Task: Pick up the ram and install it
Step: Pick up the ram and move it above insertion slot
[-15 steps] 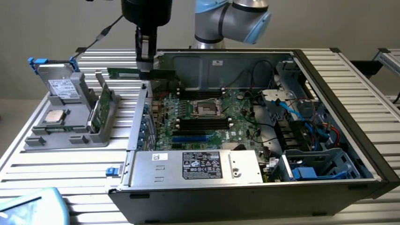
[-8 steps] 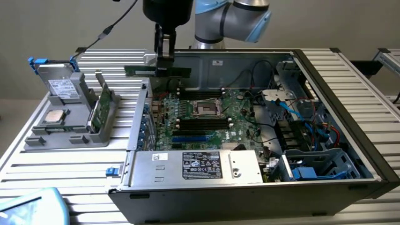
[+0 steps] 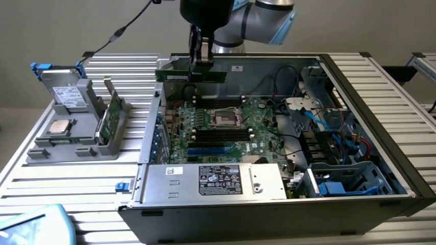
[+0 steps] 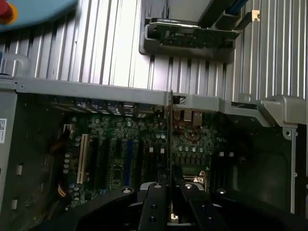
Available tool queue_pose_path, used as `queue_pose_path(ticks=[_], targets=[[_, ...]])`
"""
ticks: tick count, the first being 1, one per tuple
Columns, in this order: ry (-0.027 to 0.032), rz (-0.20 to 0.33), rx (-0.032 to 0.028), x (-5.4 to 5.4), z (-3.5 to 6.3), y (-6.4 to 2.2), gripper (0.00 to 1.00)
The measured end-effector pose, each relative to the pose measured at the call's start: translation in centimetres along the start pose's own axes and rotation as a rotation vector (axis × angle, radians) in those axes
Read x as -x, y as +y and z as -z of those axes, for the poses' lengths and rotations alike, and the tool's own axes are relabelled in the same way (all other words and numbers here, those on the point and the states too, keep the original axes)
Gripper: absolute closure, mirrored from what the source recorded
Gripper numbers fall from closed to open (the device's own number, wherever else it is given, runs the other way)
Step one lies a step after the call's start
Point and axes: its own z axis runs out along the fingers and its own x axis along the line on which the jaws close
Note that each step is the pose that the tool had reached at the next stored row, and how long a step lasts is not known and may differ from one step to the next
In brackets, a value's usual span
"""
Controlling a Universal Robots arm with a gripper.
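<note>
The ram (image 3: pixel 173 75) was dark green, set against the black gripper (image 3: pixel 201 67). The motherboard (image 3: pixel 228 130) was green with black and blue slots. The tabletop (image 3: pixel 68 184) was silver with a ribbed pattern. The holder (image 3: pixel 68 148) was grey. The power supply (image 3: pixel 262 178) was silver with a black-and-white label, and the cables (image 3: pixel 340 133) were blue.

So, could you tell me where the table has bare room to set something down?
Bare table slats lie on the camera side of the grey holder and beyond it. The strip between holder and computer case is narrow; the case interior is crowded.
</note>
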Motion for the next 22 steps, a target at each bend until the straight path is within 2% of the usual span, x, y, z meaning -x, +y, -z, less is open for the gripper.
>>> queue_pose_path(ticks=[5, 7, 9, 10, 12, 22], targets=[[0.0047, 0.007, -0.0577, -0.1, 0.16, -1.11, 0.85], [0.0062, 0.009, -0.0757, -0.1, 0.21, -1.64, 0.85], [0.0074, 0.011, -0.0889, -0.2, 0.25, -2.14, 0.85], [0.0079, 0.011, -0.0934, -0.2, 0.25, -2.40, 0.85], [0.0082, 0.011, -0.0981, -0.2, 0.16, -2.75, 0.85], [0.0049, -0.024, -0.1026, -0.3, -0.88, -4.04, 0.85]])
